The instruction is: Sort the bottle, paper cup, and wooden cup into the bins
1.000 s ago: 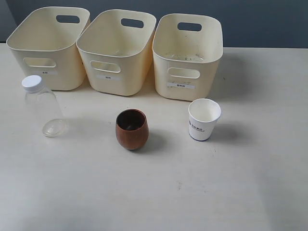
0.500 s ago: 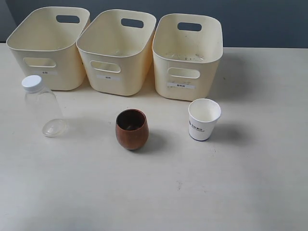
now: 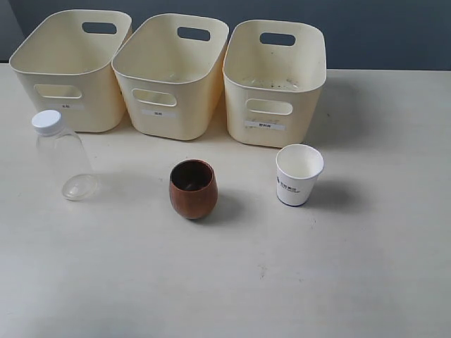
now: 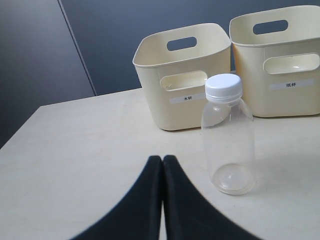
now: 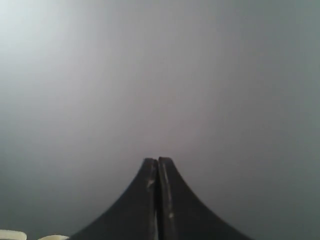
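Showing a pale, matte table (image 3: 366,282) in the exterior view, bearing along its far side the left bin (image 3: 99,105) at ten o'clock, the middle bin (image 3: 187,113) at eleven and the right bin (image 3: 303,105) at one. Moulded alike in smooth cream-yellow plastic, with rounded corners and oval handle cut-outs, each fronted by a small white sticker. Legible in the left wrist view: 木杯 on the left label (image 4: 187,98), 纸杯 on the middle label (image 4: 291,85); printed too small to read on the right bin.

Standing upright at nine o'clock, just in front of the left bin: the bottle (image 3: 62,158), clear colourless plastic under a white screw cap. Sitting just off centre toward eight o'clock: the wooden cup (image 3: 192,189), egg-shaped, reddish-brown, dark within. Placed at three o'clock, near the right bin's front: the paper cup (image 3: 299,174), white, tapered, mouth up, with a small dark printed mark (image 3: 287,187) low on its side, unreadable.

Pressed together tip to tip and gripping nothing: the left gripper (image 4: 162,159), black and curved, near the bottle but apart from it. Likewise pressed together: the right gripper (image 5: 157,161), facing a blank grey surface.
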Motion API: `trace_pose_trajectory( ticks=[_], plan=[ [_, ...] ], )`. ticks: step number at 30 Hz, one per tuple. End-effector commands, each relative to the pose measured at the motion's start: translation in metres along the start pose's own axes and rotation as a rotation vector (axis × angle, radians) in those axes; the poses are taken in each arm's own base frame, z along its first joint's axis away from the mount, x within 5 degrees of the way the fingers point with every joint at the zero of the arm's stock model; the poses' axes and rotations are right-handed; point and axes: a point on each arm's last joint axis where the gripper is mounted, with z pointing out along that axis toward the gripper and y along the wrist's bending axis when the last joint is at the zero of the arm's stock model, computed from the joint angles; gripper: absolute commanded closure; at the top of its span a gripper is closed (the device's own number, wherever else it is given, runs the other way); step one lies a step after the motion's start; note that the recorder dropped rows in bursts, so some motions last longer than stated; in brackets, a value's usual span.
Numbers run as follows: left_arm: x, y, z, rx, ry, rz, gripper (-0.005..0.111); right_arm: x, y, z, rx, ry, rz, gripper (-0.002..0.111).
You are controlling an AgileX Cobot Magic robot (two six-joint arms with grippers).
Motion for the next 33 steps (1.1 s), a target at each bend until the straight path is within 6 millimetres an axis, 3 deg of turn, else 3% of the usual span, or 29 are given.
trace_pose_trajectory(
  ticks=[1,8,16,25,33],
  plan=[
    [-0.002,0.000,0.000,0.012,-0.008,-0.006,0.107,-0.009,0.012,0.038,-0.170,0.139,-0.141,0.109],
    [-0.002,0.000,0.000,0.012,-0.008,-0.006,0.107,0.002,0.031,0.092,-0.405,0.312,-0.229,0.109],
    [-0.002,0.000,0.000,0.012,-0.008,-0.006,0.107,0.045,0.051,0.143,-0.584,0.512,-0.519,0.109],
    [-0.002,0.000,0.000,0.012,-0.008,-0.006,0.107,0.131,0.083,0.175,-0.818,0.899,-0.675,0.109],
    [-0.002,0.000,0.000,0.012,-0.008,-0.006,0.107,0.207,0.102,0.185,-0.823,1.287,-0.751,0.109]
  ],
)
